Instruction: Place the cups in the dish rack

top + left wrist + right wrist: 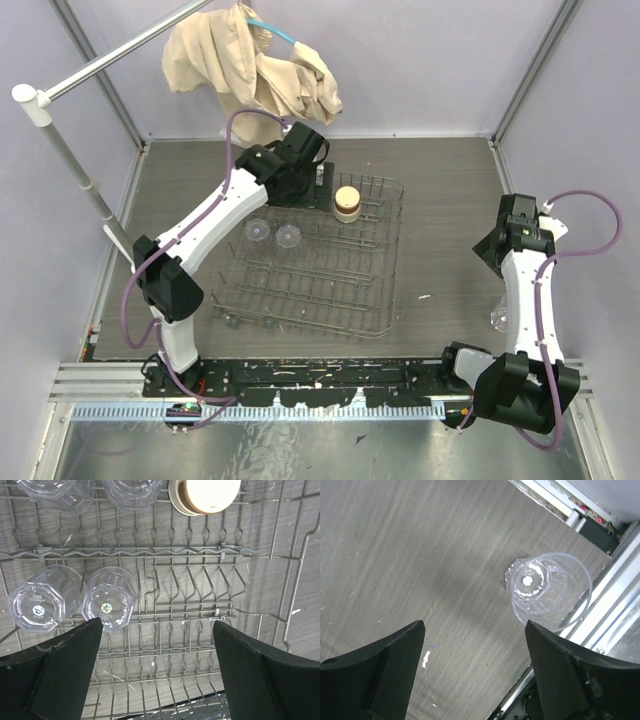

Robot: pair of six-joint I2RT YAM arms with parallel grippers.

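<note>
The dish rack is a grey wire basket in the middle of the table. A tan cup stands upside down at its far side, and two clear cups sit bottoms-up to its left. My left gripper hangs open and empty above the rack's prongs. In the left wrist view several clear cups and the tan cup lie ahead of it. My right gripper is open above bare table. One clear cup stands apart from it, beyond its right finger and beside the rail.
A beige cloth hangs from a rod at the back. A white pole stands at the left. An aluminium rail runs along the near edge, and the loose clear cup sits close to my right arm.
</note>
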